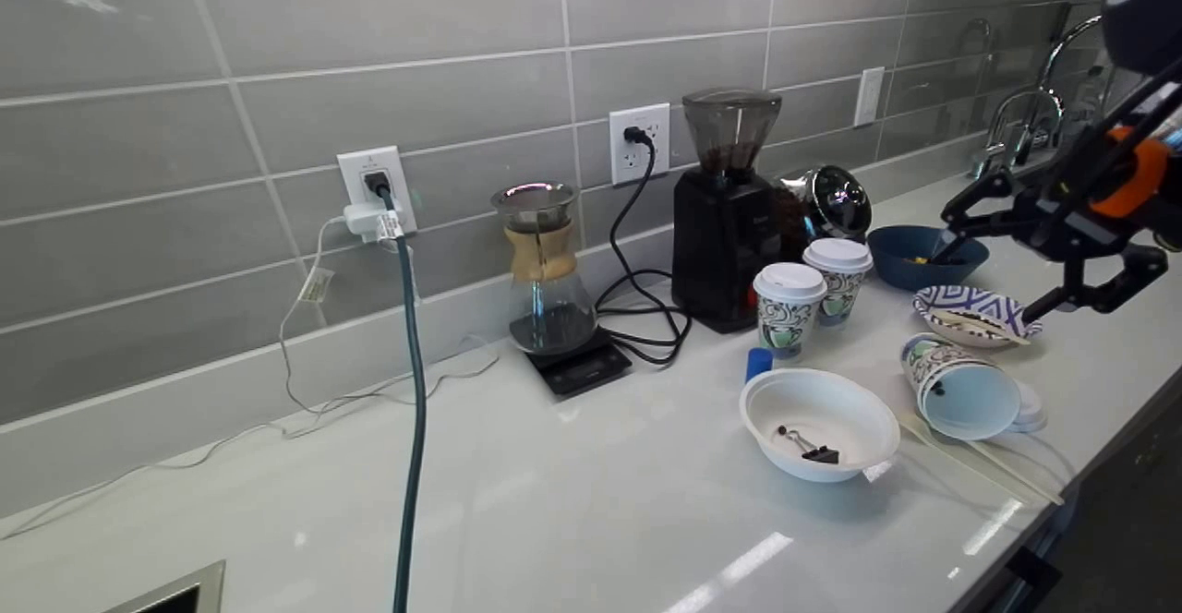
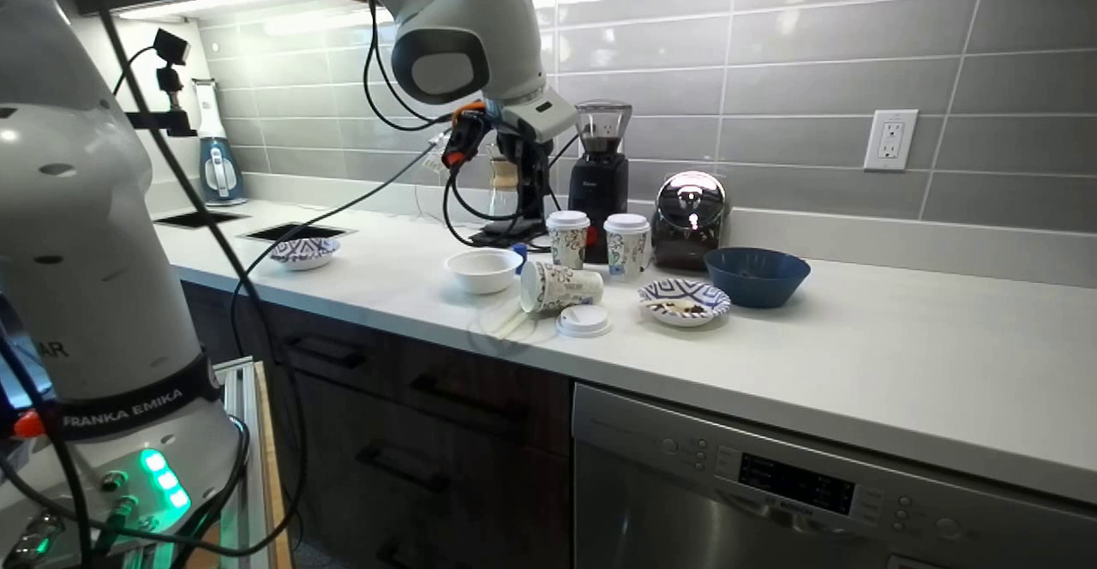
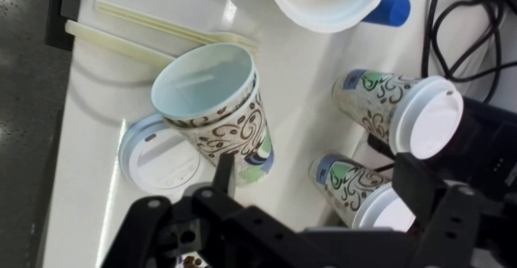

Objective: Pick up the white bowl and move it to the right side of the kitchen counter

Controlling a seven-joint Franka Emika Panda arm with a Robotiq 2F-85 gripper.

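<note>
The reach is judged in hand — nothing held by the spread gripper [image 3: 317,175] — and the rim of the white bowl [image 1: 825,407] must next be straddled.

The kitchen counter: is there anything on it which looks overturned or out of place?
Yes. The nested paper cups lie on their side, with a loose lid beside them, while two lidded cups stand upright. In the white bowl lies what looks like a binder clip, odd for tableware.
</note>
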